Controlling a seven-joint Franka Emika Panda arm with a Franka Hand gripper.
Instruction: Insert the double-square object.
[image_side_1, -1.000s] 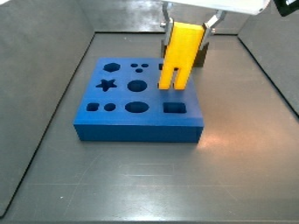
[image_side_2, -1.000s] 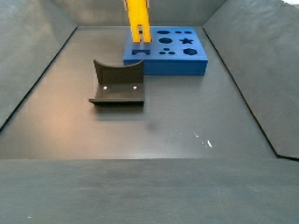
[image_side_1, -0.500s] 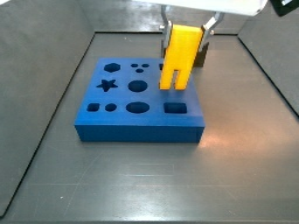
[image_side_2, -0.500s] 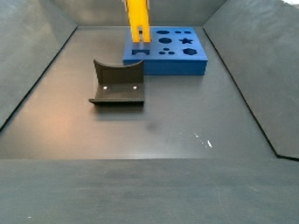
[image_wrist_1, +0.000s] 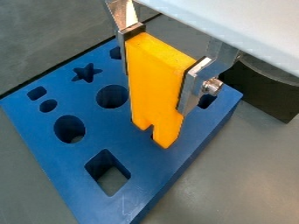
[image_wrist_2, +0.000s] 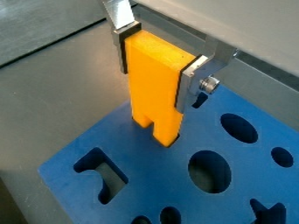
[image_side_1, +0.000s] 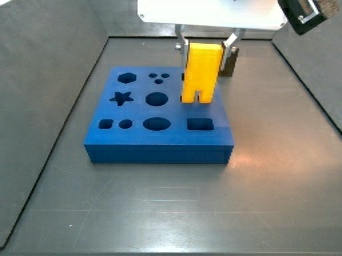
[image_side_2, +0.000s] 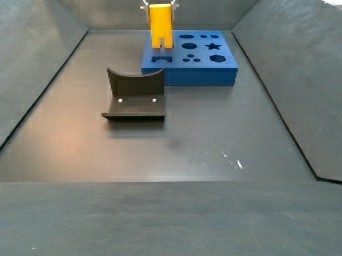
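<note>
While clamped upright on double-square object (image_wrist_1: 158, 92) above blue block (image_wrist_1: 70, 162), gripper (image_wrist_1: 162, 57) hovering over block's edge, slotted end down, partway into holes.

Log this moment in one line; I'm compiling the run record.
gripper: shut on tall yellow plastic double-square object | object: upright, above flat blue block with shaped holes | insertion: not yet done
</note>
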